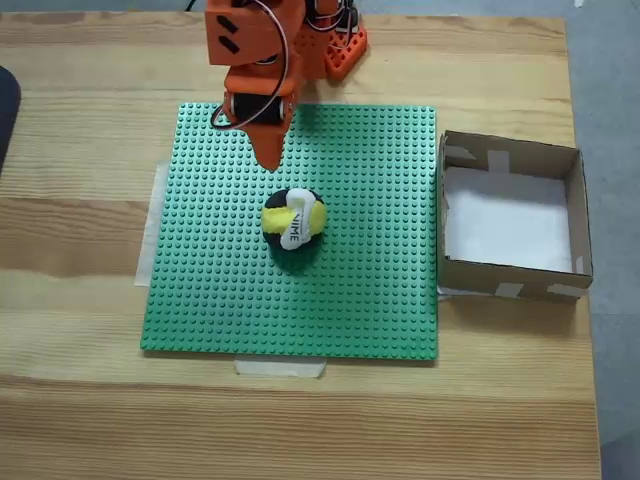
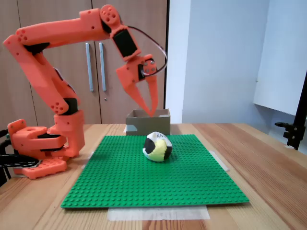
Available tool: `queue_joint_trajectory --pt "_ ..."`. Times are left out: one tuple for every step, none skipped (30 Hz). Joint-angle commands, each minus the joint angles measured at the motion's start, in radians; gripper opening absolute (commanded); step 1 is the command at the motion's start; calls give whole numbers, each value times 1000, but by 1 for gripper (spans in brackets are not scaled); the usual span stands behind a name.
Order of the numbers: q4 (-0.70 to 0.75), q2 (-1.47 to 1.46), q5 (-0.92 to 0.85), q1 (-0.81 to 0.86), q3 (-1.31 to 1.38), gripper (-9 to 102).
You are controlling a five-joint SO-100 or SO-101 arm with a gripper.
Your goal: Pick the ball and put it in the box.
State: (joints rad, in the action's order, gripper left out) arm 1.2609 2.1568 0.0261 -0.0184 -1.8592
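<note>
One ball [image 1: 293, 228], white band lettered "NIME"

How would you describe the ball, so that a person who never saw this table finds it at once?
Find the green studded baseplate taped to the wooden table. Near its middle lies the ball, just in front of the orange gripper. It is the one round thing here, patched yellow, black and white, with dark letters on a white band.

Green studded baseplate [image 1: 350, 290] taped flat on wooden table [image 1: 90, 400]; wooden cabinet [image 2: 96, 57] behind.
</note>
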Motion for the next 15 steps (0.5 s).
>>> queue_joint_trajectory --pt "49 -72 8 3 135 -1" --pt "61 -95 8 3 155 -1" --pt "67 -114 9 2 166 -1" --pt "74 -132 15 2 173 -1" --pt "81 -149 17 0 184 -1" --pt "91 -166 17 -2 196 -1" --pt "97 -181 18 -3 207 -1" --pt "104 -196 28 -3 218 -1" --pt "115 -210 34 -5 232 -1" --pt "127 -224 38 -8 247 -1" --pt "141 -239 48 -11 264 -1" --pt "152 -253 54 -14 278 -1" --pt "160 -265 60 -15 288 -1" --pt "161 -278 67 -15 298 -1" --pt "161 -287 74 -15 299 -1"
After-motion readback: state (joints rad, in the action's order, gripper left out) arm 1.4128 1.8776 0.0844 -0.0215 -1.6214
